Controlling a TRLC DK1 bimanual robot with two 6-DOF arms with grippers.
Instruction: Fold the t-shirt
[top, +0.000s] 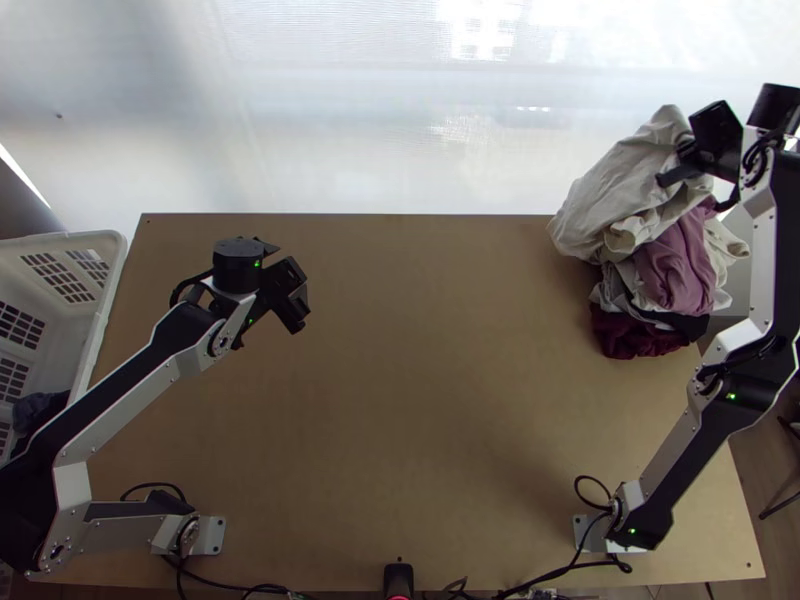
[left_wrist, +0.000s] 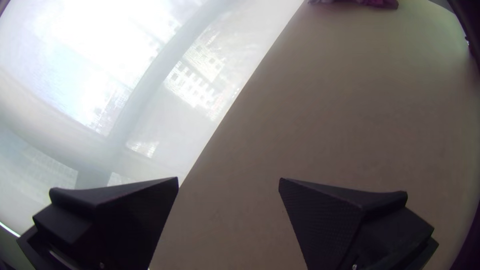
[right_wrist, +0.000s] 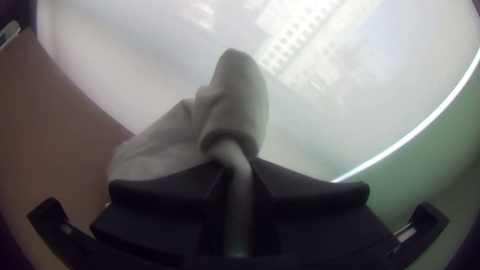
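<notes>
At the table's far right, my right gripper (top: 685, 165) is at a bunched off-white cloth (top: 615, 195) lying on top of a heap of clothes. The right wrist view has my right gripper (right_wrist: 237, 172) shut on a fold of this off-white cloth (right_wrist: 235, 95), which bulges up beyond the fingers. Over the table's left part, well away from the heap, is my left gripper (top: 290, 290). In the left wrist view my left gripper (left_wrist: 228, 182) stands open with nothing between its fingers.
Under the off-white cloth lie a mauve cloth (top: 680, 260) and a dark red one (top: 635, 335) at the table's right edge. A white basket (top: 112, 270) with dark cloth inside stands at the left. The wooden table (top: 420, 400) stretches bare between the arms.
</notes>
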